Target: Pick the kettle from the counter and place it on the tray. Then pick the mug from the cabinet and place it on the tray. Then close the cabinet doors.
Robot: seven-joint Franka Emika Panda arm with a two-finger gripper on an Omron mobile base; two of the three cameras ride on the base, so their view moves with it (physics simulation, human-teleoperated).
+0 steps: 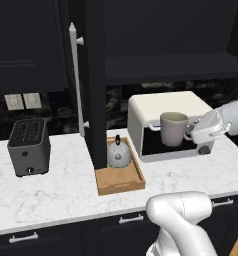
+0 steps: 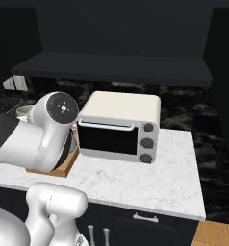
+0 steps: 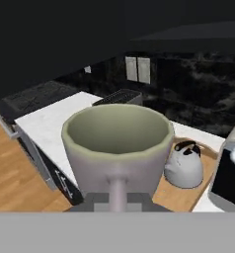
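One white marble counter [image 1: 66,187] with faint grey veins runs across the room over dark drawers with silver handles, backed by a black veined wall and two pale wall plates [image 1: 23,101]. Above hangs the black cabinet [image 1: 173,67], its dark shelf showing, one tall door [image 1: 93,85] standing open edge-on with its silver bar handle toward the left. On the counter, left to right: a boxy grey toaster [image 1: 29,146], the wooden tray [image 1: 122,182], a white toaster oven [image 1: 167,112] with three dark knobs. The kettle [image 1: 119,153] sits inside the tray, at its far end, upright. The mug [image 1: 173,128] is held in the air in front of the toaster oven, upright, apart from the tray and to its right. The gripper [image 1: 193,131] is clamped on the mug's handle side, fingers pinched narrow. Wood floor shows below the counter edge in the hand view. No readable writing or brand marks anywhere.
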